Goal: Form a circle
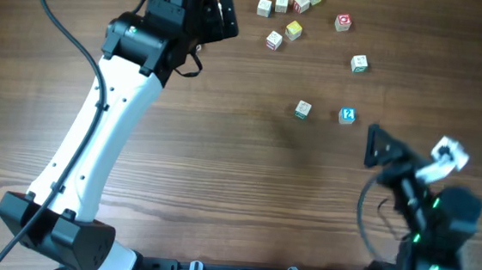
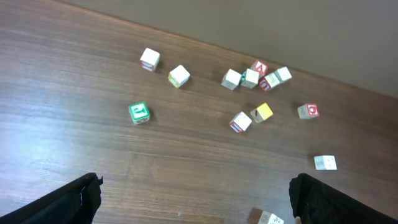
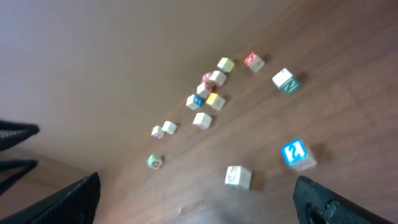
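Both tools stand with jaws spread wide and grip nothing: the left tool (image 2: 195, 190) hangs over the far middle of the desk (image 1: 222, 151), just left of the wooden cubes (image 1: 264, 7), and the right tool (image 3: 196, 193) hovers at the near right, apart from them. No ring is formed; the cubes lie scattered over the far right of the desk. A tight cluster (image 1: 301, 3) sits farthest, a red-faced cube (image 1: 343, 22) to its right, a yellow-topped cube (image 1: 293, 30) just nearer. A green-printed cube (image 1: 359, 63) lies alone farther right, and nearest the right tool a pale cube (image 1: 302, 110) and a blue-faced cube (image 1: 347, 116) sit side by side, not touching.
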### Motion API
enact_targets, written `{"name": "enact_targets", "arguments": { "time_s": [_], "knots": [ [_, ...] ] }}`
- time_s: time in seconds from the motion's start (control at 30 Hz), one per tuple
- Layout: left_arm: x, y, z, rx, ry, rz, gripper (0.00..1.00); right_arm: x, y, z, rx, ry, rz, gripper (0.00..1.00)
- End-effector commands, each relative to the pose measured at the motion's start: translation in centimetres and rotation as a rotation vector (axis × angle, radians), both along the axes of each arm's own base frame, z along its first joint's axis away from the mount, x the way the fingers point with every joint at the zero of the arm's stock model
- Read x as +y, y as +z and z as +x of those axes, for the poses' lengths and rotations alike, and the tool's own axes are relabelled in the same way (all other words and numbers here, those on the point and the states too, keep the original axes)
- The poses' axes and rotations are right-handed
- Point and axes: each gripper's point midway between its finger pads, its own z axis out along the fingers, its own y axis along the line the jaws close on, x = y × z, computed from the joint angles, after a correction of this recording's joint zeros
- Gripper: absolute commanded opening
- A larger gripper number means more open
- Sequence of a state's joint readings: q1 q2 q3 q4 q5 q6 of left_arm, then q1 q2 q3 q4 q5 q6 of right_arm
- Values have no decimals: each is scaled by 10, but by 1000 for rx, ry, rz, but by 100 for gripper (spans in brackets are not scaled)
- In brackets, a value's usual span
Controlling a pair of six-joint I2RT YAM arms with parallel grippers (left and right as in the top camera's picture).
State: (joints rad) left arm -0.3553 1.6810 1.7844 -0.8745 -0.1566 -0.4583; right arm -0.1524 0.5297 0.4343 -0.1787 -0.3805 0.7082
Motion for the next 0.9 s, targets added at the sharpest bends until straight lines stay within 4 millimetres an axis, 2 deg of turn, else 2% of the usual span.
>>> {"name": "enact_targets", "arguments": {
  "time_s": [0.0, 0.07, 0.13, 0.27, 0.3, 0.37, 0.4, 0.43, 0.47, 0.57, 0.7, 0.87],
  "knots": [
    [9, 7, -1, -10, 36, -26, 100, -18, 38, 40, 57, -3, -210, 99],
    [9, 7, -1, -9, 35, -26, 100, -25, 42, 63, 155, 13, -264, 99],
    [9, 6, -2, -4, 34, -24, 100, -33, 36, 112, 336, 95, -324, 99],
    [9, 3, -6, 15, 32, -20, 100, -31, 39, 164, 297, 163, -345, 100],
    [9, 1, -8, 27, 27, -20, 100, -29, 36, 180, 254, 187, -358, 99],
    [9, -4, -11, 50, 25, -15, 100, -33, 8, 204, 276, 170, -386, 100],
    [9, -5, -12, 57, 24, -13, 100, -34, -5, 210, 303, 159, -391, 100],
    [9, -8, -14, 70, 23, -9, 100, -33, -40, 221, 365, 159, -400, 100],
    [9, -9, -15, 75, 21, -7, 100, -27, -64, 227, 404, 178, -403, 100],
    [8, -11, -18, 87, 18, -2, 100, -10, -107, 241, 452, 230, -434, 99],
    [10, -15, -22, 110, 19, 6, 100, -12, -139, 263, 475, 152, -569, 100],
    [8, -17, -26, 124, 12, 12, 100, -15, -152, 276, 464, 116, -644, 100]
  ]
}}
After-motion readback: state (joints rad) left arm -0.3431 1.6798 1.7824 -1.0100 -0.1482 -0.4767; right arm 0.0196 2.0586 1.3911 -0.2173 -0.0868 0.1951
